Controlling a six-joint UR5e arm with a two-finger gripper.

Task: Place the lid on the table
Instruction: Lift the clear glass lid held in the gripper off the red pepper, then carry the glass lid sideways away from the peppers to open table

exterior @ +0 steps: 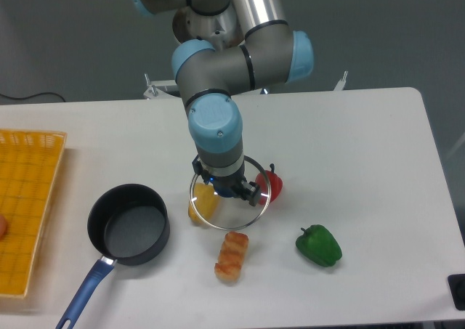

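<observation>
The lid, a clear glass disc with a thin silver rim, hangs under my gripper just right of the pot. The gripper is shut on the lid's small blue knob, which its fingers mostly hide. The lid looks slightly tilted and sits above the white table, over a yellow piece and beside a red pepper. Its lower rim does not touch the tabletop.
An open dark saucepan with a blue handle stands to the left. A yellow pepper shows through the lid, a red pepper lies at its right, a shrimp-like food piece below, a green pepper further right. A yellow mesh basket fills the left edge.
</observation>
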